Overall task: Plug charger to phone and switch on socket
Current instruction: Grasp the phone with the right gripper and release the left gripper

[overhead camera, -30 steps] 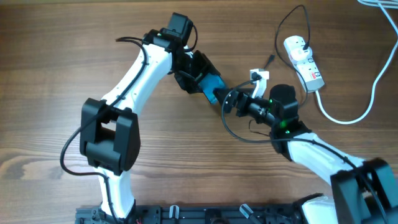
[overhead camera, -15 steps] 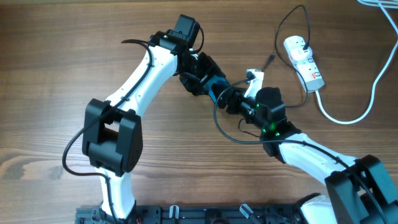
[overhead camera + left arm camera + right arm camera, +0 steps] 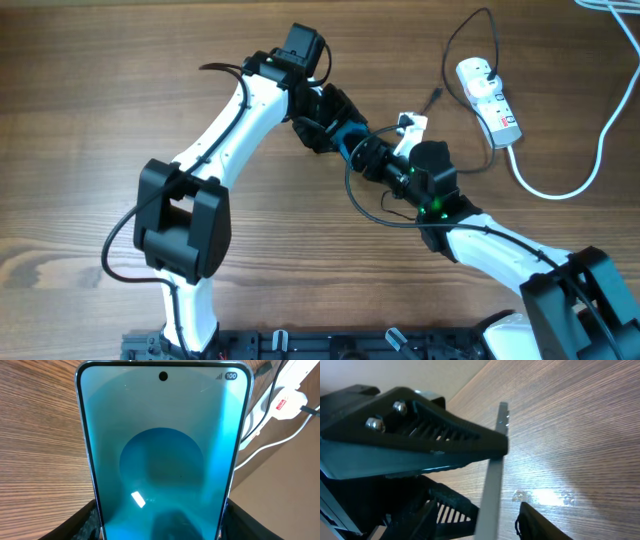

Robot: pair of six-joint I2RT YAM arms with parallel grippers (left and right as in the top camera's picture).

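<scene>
The phone (image 3: 347, 137), its teal screen lit, is held above the table with my left gripper (image 3: 333, 122) shut on it. In the left wrist view the phone (image 3: 162, 450) fills the frame, a black finger (image 3: 82, 522) pressed to each long side. My right gripper (image 3: 368, 155) sits at the phone's free end. In the right wrist view the phone (image 3: 490, 490) appears edge-on as a thin grey strip between the fingers, with a gap left to the right finger (image 3: 537, 525). The socket (image 3: 492, 102) lies at the far right. The charger's thin black cable (image 3: 452, 45) loops beside it.
The socket's thick white cord (image 3: 560, 185) curls along the right edge of the table. In the left wrist view the socket (image 3: 290, 385) and this cord (image 3: 260, 450) lie behind the phone. Black arm cabling (image 3: 365, 205) loops under the right wrist. Bare wood spreads to the left.
My right gripper moved left up to the phone's free end and its jaws narrowed around it. The left arm carried the phone slightly to the right.
</scene>
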